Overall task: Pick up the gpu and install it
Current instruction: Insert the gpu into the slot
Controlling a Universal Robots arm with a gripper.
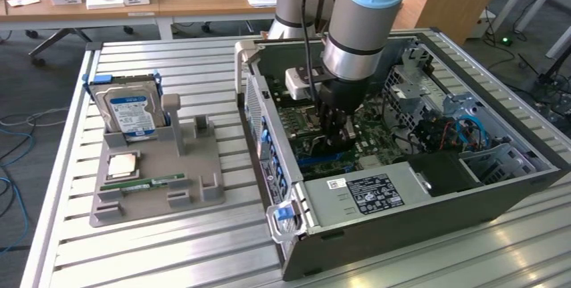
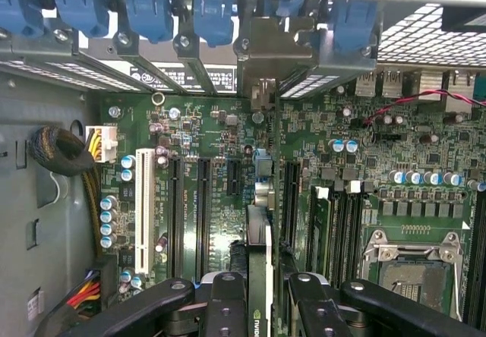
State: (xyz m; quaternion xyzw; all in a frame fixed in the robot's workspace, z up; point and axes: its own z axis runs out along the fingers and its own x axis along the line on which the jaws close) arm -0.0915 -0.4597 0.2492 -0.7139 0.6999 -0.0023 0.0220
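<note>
A slatted aluminium worktop (image 1: 178, 67) carries one open grey metal computer case (image 1: 402, 194) along its edge at the exterior view's right, and one grey plastic parts holder (image 1: 160, 188) near the opposite edge; bare slats lie between them. One grey-and-blue robot arm (image 1: 366, 14) reaches into the case, walls close around it; its black gripper (image 1: 332, 142) is clamped, jaws partway apart, on the gpu (image 2: 258, 253), a thin dark card standing edge-on over the green motherboard (image 2: 205, 200). The holder keeps one silver hard drive (image 1: 132, 111), one square processor chip (image 1: 122, 163), one slim green memory stick (image 1: 143, 184).
</note>
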